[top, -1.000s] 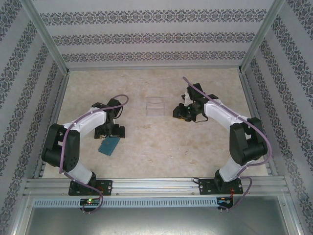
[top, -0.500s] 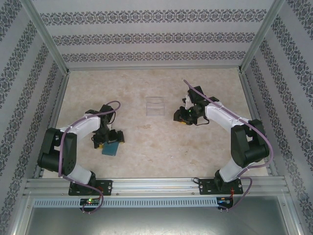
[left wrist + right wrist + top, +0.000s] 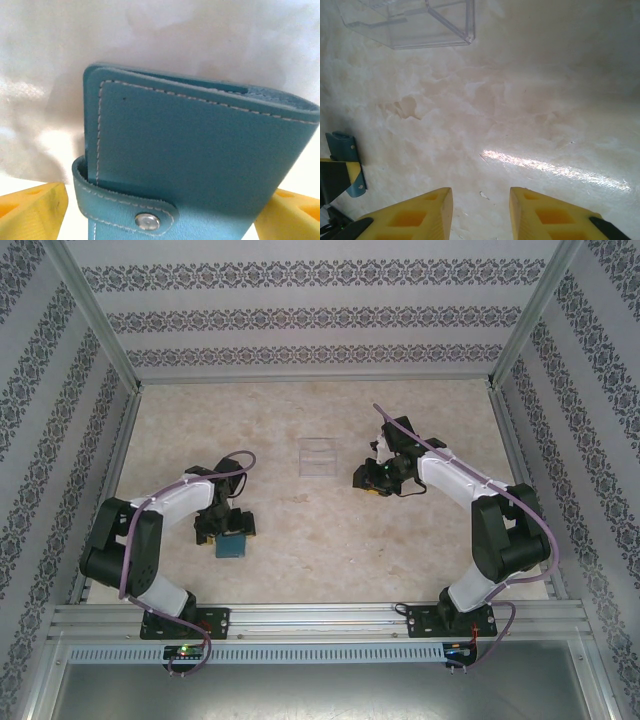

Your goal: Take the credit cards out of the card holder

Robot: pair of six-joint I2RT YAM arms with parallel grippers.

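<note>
Nothing out yet: card holder (image 3: 200, 150) at 8 o'clock, closed. Wide-open left gripper (image 3: 163, 192) straddles it; right gripper (image 3: 481, 195) part-open, empty.

High rear overview, close wrist views, shared table (image 3: 330, 530)

matt stitched leather card holder (image 3: 200, 150)

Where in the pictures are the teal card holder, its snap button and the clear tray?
card holder (image 3: 200, 155): left wrist view, middle of its teal cover.
snap button (image 3: 147, 221): left wrist view, centre of the metal stud.
clear tray (image 3: 415, 30): right wrist view, its bare see-through bottom.
</note>
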